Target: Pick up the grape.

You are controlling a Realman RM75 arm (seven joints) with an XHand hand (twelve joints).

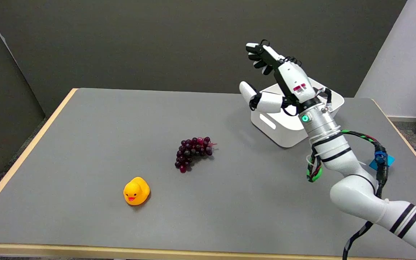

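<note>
A bunch of dark purple grapes point(193, 152) lies on the grey table point(85, 144) near its middle. My right hand point(278, 81) hangs in the air well to the right of and above the bunch, in front of a white bin. Its thumb and fingers are spread apart, and nothing is between them. The white arm reaches in from the lower right corner.
A yellow rubber duck point(136, 191) sits to the front left of the grapes. A white plastic bin point(294, 119) stands at the back right, partly behind my hand and wrist. A small blue object point(381, 161) lies behind the forearm. The table's wooden edges run along the left and front.
</note>
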